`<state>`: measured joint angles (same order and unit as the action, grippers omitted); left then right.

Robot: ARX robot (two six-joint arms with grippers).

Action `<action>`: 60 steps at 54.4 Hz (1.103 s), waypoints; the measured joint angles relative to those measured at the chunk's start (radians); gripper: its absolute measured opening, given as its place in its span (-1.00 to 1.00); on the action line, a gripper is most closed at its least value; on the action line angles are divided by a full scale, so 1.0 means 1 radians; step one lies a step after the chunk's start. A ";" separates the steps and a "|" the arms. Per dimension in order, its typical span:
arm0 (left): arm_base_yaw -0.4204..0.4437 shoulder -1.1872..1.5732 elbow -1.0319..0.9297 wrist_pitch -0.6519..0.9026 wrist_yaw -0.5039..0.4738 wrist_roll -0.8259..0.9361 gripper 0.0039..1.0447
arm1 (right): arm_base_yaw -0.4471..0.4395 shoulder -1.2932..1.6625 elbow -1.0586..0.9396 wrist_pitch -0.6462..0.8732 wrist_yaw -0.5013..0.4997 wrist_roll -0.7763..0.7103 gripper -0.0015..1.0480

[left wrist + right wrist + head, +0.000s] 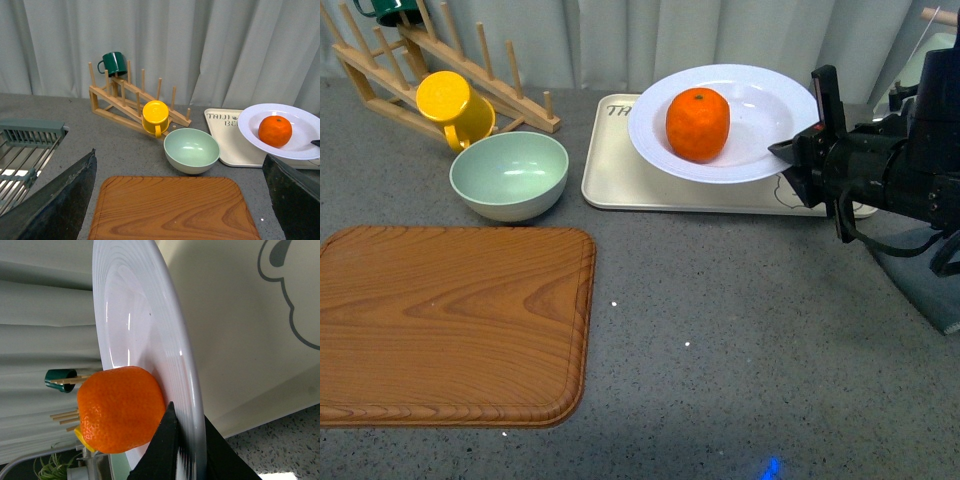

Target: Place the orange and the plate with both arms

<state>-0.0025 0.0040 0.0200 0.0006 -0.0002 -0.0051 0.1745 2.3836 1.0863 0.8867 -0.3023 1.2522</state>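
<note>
The orange (698, 124), bright and dimpled, sits in the well of the white ridged plate (760, 95), probably so one carry moves both. The right pincer (798, 150) is clenched on the plate's rim over the beige tray (620, 180). The left pincer (179, 153) is released, fingers spread, near the cutting board (170, 210).

Pale green bowl (508, 172) beside yellow mug (455, 108) on wooden rack (525, 108), cutting board (450, 325) in front.
</note>
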 joint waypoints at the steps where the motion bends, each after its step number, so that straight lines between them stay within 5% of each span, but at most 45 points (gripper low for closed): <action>1: 0.000 0.000 0.000 0.000 0.000 0.000 0.88 | 0.005 0.009 0.009 -0.002 0.010 0.007 -0.94; 39: 0.000 0.000 0.000 0.000 0.000 0.000 0.88 | 0.095 0.145 0.227 -0.158 0.047 0.123 -0.94; 60: 0.000 0.000 0.000 0.000 0.000 0.000 0.88 | 0.072 0.069 0.137 -0.155 -0.005 0.072 0.17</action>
<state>-0.0025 0.0040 0.0200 0.0006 -0.0002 -0.0051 0.2470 2.4523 1.2236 0.7319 -0.3077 1.3239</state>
